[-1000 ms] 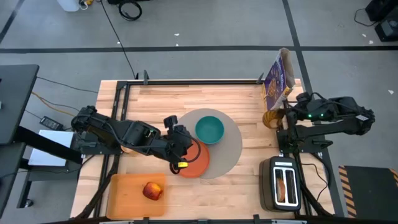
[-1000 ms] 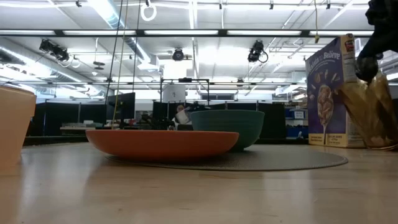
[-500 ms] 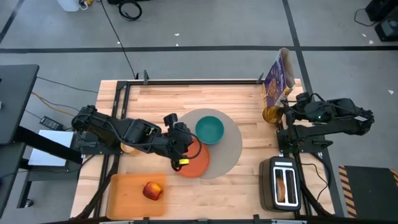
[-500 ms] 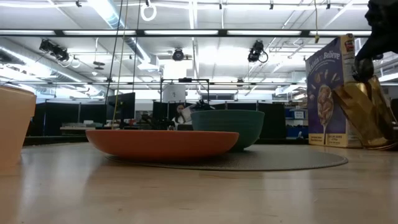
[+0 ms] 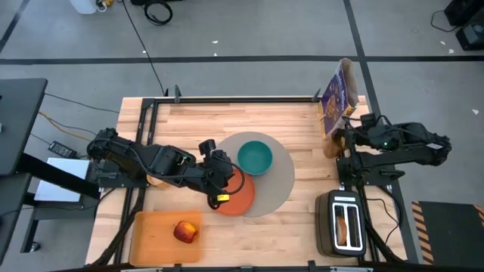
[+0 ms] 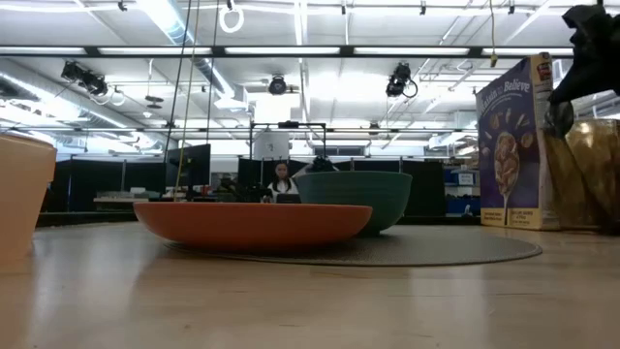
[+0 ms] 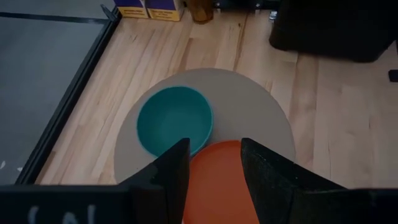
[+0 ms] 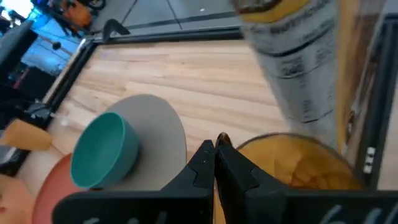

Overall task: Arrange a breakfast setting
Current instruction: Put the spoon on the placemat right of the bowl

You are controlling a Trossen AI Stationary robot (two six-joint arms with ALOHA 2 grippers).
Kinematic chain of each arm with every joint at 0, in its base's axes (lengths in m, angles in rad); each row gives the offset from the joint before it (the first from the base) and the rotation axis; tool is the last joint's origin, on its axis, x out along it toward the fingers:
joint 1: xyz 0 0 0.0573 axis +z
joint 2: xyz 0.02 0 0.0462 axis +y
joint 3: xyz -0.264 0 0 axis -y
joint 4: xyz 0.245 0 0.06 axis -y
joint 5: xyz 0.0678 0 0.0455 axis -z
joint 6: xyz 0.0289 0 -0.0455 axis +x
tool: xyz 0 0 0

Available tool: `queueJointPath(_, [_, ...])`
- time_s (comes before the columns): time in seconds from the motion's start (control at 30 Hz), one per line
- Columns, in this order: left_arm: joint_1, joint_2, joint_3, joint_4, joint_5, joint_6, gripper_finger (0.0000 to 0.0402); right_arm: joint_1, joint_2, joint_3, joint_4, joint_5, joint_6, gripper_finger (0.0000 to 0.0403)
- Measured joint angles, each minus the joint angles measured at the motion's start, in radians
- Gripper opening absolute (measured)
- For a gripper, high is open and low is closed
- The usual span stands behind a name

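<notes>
The round grey placemat (image 5: 274, 177) lies mid-table. The teal bowl (image 5: 255, 157) stands on it. The orange plate (image 5: 240, 195) rests on the mat's near left edge. My left gripper (image 7: 214, 165) is open above the plate and touches nothing. The red apple (image 5: 185, 231) lies on the orange cutting board (image 5: 155, 234). A pale yellow cup (image 6: 19, 199) stands under the left arm. A bagel half (image 5: 348, 225) sticks out of the toaster's slot. My right gripper (image 8: 215, 155) is shut at an amber see-through container (image 8: 292, 168) beside the cereal box. The spoon is out of view. My right gripper pinches the amber container's rim (image 8: 222, 139) on the side toward the placemat, between its two shut fingers. The fingers come slanting down from the table's right. The container (image 6: 591, 174) stands upright, its bottom on the table.
A cereal box (image 5: 338, 94) stands at the far right, right behind the amber container. The black-and-silver toaster (image 5: 344, 223) is at the near right. Bare wood lies between the placemat and the right arm and along the far edge.
My right gripper has gone a little toward the table's left, over the amber container. In the low view the container was tilted and now stands upright.
</notes>
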Motion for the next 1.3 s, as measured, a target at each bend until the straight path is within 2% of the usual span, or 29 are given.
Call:
queueJointPath(0.23, [-0.003, 0.0, 0.0, 0.0, 0.002, 0.0, 0.015, 0.0, -0.016, -0.019, 0.044, -0.013, -0.007, 0.0011])
queueJointPath(0.4, [-0.003, 0.0, 0.0, 0.0, 0.002, 0.001, 0.0151, 0.0, -0.016, -0.022, 0.14, -0.034, -0.059, 0.0011])
queueJointPath(0.7, [-0.003, 0.0, 0.0, -0.001, 0.002, 0.002, 0.015, 0.0, 0.007, 0.005, 0.154, -0.075, -0.116, 0.001])
queueJointPath(0.97, [-0.003, 0.0, 0.0, 0.0, 0.002, 0.008, 0.0151, 0.0, 0.167, 0.163, 0.137, -0.077, -0.225, 0.001])
queueJointPath(1.3, [-0.011, 0.0, 0.0, -0.001, 0.002, 0.076, 0.015, 0.0, 0.492, 0.479, -0.014, -0.101, -0.256, 0.001])
